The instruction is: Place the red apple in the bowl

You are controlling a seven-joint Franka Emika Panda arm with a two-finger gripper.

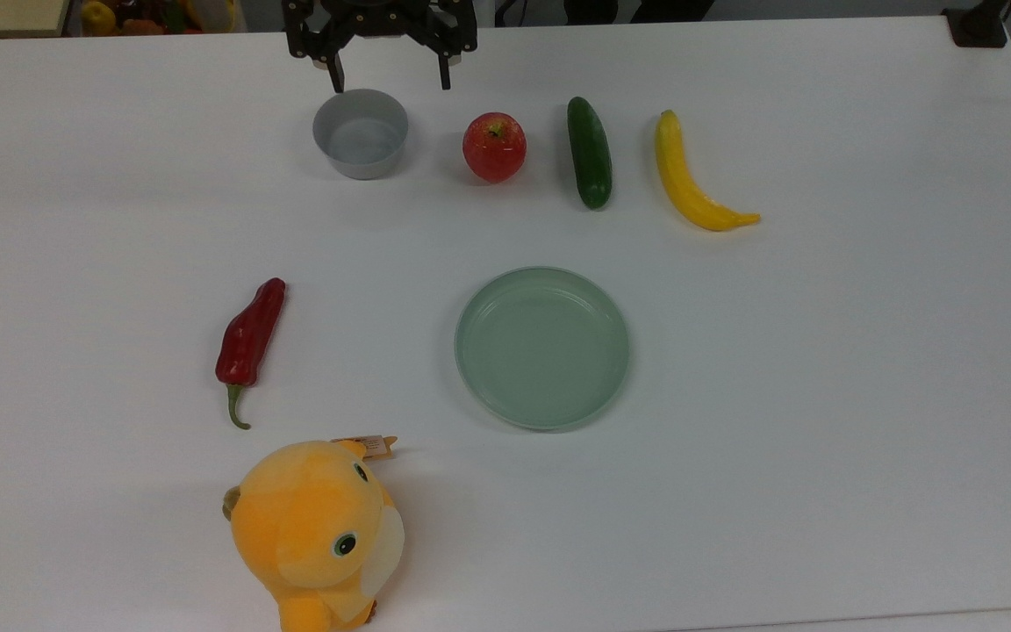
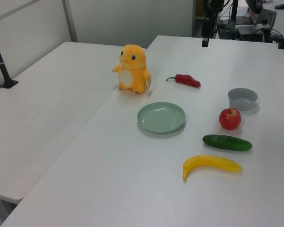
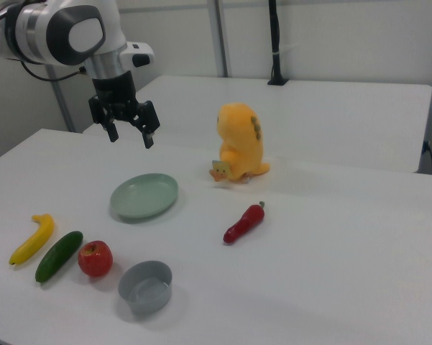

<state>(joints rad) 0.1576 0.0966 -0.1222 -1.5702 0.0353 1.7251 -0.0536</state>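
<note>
Nothing done yet. Apple (image 1: 494, 147) sits on the table (image 1: 821, 395) near its far edge in the top view, just beside the empty bowl (image 1: 360, 133), between it and a cucumber (image 1: 590, 152). Gripper (image 1: 390, 83) hangs above, jaws spread, holding nothing. Reach, grasp, lift and drop all remain.

Cucumber (image 1: 590, 153), banana (image 1: 691, 178), chili pepper (image 1: 249, 337), green plate (image 1: 542, 348), orange plush (image 1: 315, 535)

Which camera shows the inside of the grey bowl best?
The top view: it looks straight down into the bowl, showing its empty floor. The right view shows the bowl nearly as openly. The left view sees mostly the bowl's outer wall.
</note>
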